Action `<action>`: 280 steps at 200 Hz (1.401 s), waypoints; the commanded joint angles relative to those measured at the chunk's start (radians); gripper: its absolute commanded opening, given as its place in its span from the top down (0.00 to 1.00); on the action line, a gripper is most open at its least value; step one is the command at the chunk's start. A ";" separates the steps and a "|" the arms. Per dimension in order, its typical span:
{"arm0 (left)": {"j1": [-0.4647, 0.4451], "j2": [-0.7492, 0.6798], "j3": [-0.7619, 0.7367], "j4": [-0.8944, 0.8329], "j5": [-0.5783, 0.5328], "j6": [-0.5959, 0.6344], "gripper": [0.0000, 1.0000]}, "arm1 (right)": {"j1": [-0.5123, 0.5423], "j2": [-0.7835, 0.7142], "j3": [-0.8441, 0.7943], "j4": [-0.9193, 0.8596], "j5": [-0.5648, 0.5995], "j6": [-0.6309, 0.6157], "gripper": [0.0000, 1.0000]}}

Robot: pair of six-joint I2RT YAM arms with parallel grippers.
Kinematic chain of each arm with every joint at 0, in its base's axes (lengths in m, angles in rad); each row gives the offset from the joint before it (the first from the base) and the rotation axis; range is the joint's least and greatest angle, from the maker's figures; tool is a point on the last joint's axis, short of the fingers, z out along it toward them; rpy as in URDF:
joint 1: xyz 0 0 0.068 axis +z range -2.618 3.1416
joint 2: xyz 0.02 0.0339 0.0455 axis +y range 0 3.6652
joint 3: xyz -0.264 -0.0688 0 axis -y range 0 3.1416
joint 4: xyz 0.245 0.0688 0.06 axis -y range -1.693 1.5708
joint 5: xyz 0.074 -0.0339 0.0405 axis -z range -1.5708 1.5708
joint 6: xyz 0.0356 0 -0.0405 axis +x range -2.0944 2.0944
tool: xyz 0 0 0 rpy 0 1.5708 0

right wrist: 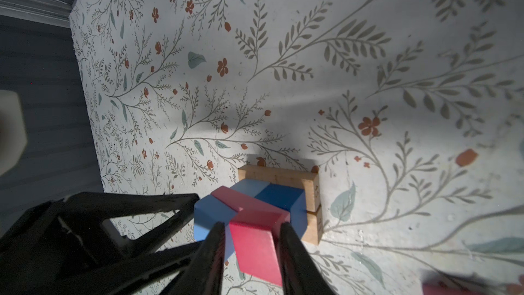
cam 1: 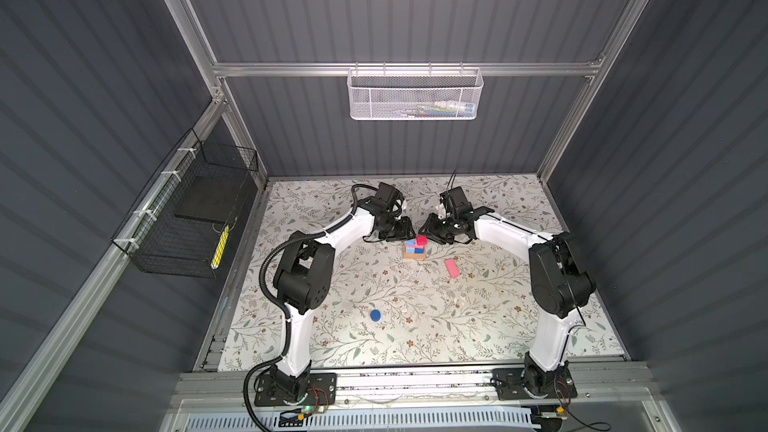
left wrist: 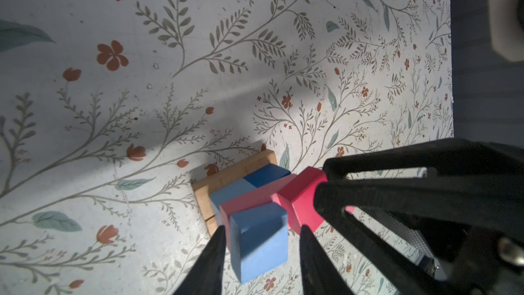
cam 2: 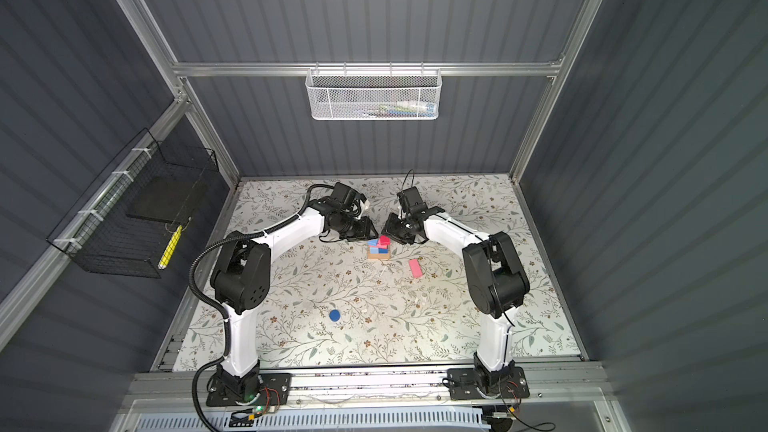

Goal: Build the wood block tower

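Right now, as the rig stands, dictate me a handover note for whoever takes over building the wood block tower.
Left pincer: straddles a light blue cube at the edge of the tower; grip unclear.
Right pincer: shut on the red cube next to it.
Stack so far: tan base, blue cubes, one pink oblong among them.
Loose on the table: second pink oblong, dark blue disc.
Done: base and most cubes placed.
To do, probably: settle both cubes, add the loose oblong, top with the disc.

Both top views look down from high overhead; both wrist views sit close, sharing the tower (left wrist: 249,202).
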 commanded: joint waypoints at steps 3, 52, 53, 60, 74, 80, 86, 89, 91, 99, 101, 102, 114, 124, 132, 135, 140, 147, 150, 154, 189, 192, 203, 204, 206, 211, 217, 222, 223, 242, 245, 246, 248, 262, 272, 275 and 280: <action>-0.006 0.010 0.033 -0.030 0.014 -0.003 0.57 | 0.007 0.026 0.022 -0.017 -0.007 0.002 0.65; -0.006 0.008 0.030 -0.031 0.014 -0.005 0.56 | 0.009 0.020 0.014 -0.019 -0.007 0.005 0.65; -0.006 0.007 0.031 -0.031 0.015 -0.005 0.56 | 0.009 0.020 0.013 -0.020 -0.006 0.005 0.65; -0.006 0.006 0.030 -0.030 0.015 -0.006 0.55 | 0.008 0.018 0.014 -0.021 -0.007 0.005 0.65; -0.007 0.005 0.029 -0.030 0.014 -0.005 0.55 | 0.011 0.014 0.008 -0.024 -0.002 0.005 0.65; -0.005 0.004 0.029 -0.031 0.014 -0.005 0.55 | 0.011 0.012 0.005 -0.023 0.000 0.005 0.65; -0.007 0.003 0.029 -0.031 0.014 -0.006 0.55 | 0.011 0.010 0.003 -0.024 0.001 0.006 0.65; -0.006 0.003 0.028 -0.031 0.014 -0.006 0.55 | 0.012 0.008 0.001 -0.024 0.002 0.006 0.65; -0.006 0.003 0.028 -0.031 0.014 -0.006 0.55 | 0.012 0.009 0.001 -0.023 0.003 0.006 0.65; -0.007 0.004 0.028 -0.033 0.014 -0.006 0.55 | 0.013 0.007 -0.002 -0.025 0.006 0.006 0.65; -0.005 0.004 0.028 -0.033 0.014 -0.005 0.55 | 0.013 0.006 -0.003 -0.026 0.007 0.006 0.65; -0.006 0.003 0.028 -0.032 0.014 -0.005 0.55 | 0.014 0.006 -0.003 -0.025 0.007 0.006 0.65; -0.007 0.001 0.026 -0.033 0.014 -0.006 0.55 | 0.013 0.003 -0.006 -0.029 0.011 0.006 0.64; -0.007 -0.001 0.026 -0.032 0.014 -0.006 0.55 | 0.014 0.001 -0.007 -0.030 0.012 0.006 0.64; -0.007 -0.002 0.025 -0.032 0.012 -0.006 0.55 | 0.015 0.000 -0.008 -0.031 0.015 0.007 0.64; -0.007 -0.002 0.024 -0.032 0.013 -0.005 0.55 | 0.014 -0.003 -0.008 -0.031 0.015 0.008 0.64; -0.007 -0.003 0.025 -0.034 0.011 -0.005 0.54 | 0.016 -0.004 -0.009 -0.032 0.016 0.008 0.64; -0.007 -0.004 0.024 -0.035 0.009 -0.006 0.54 | 0.016 -0.005 -0.011 -0.034 0.018 0.007 0.64; -0.007 -0.005 0.023 -0.035 0.008 -0.005 0.54 | 0.015 -0.005 -0.012 -0.033 0.018 0.008 0.64; -0.007 -0.006 0.023 -0.035 0.008 -0.004 0.54 | 0.018 -0.005 -0.013 -0.034 0.019 0.009 0.64; -0.006 -0.011 0.020 -0.037 0.005 -0.008 0.53 | 0.019 -0.013 -0.019 -0.035 0.022 0.010 0.67; -0.007 -0.012 0.020 -0.037 0.005 -0.008 0.53 | 0.020 -0.013 -0.018 -0.035 0.022 0.010 0.67; -0.007 -0.013 0.021 -0.037 0.004 -0.009 0.53 | 0.021 -0.015 -0.020 -0.037 0.022 0.010 0.67; -0.007 -0.013 0.022 -0.037 0.004 -0.010 0.53 | 0.020 -0.015 -0.021 -0.037 0.022 0.010 0.67; -0.006 -0.013 0.022 -0.038 0.004 -0.011 0.53 | 0.020 -0.016 -0.020 -0.036 0.023 0.010 0.67; -0.007 -0.013 0.022 -0.038 0.005 -0.011 0.53 | 0.022 -0.016 -0.021 -0.036 0.024 0.010 0.67; -0.006 -0.013 0.022 -0.038 0.004 -0.012 0.53 | 0.022 -0.017 -0.021 -0.037 0.024 0.010 0.67; -0.006 -0.014 0.022 -0.038 0.004 -0.013 0.53 | 0.022 -0.016 -0.022 -0.037 0.025 0.010 0.67; -0.006 -0.015 0.022 -0.039 0.004 -0.014 0.53 | 0.022 -0.017 -0.022 -0.037 0.025 0.010 0.67; -0.006 -0.017 0.022 -0.040 0.001 -0.015 0.53 | 0.022 -0.020 -0.025 -0.038 0.028 0.010 0.67; -0.007 -0.016 0.022 -0.041 0.001 -0.017 0.53 | 0.021 -0.021 -0.024 -0.039 0.029 0.011 0.67; -0.007 -0.016 0.022 -0.042 0.001 -0.017 0.53 | 0.022 -0.021 -0.024 -0.039 0.029 0.011 0.67; -0.007 -0.017 0.022 -0.041 0.001 -0.017 0.53 | 0.023 -0.021 -0.025 -0.039 0.029 0.011 0.67; -0.006 -0.017 0.022 -0.044 -0.002 -0.018 0.55 | 0.024 -0.023 -0.024 -0.040 0.030 0.011 0.68; -0.006 -0.020 0.022 -0.045 -0.002 -0.020 0.56 | 0.023 -0.023 -0.024 -0.040 0.030 0.011 0.68; -0.007 -0.020 0.022 -0.045 -0.002 -0.020 0.56 | 0.023 -0.023 -0.025 -0.040 0.030 0.011 0.68; -0.007 -0.021 0.022 -0.045 -0.003 -0.020 0.56 | 0.024 -0.025 -0.026 -0.040 0.030 0.011 0.68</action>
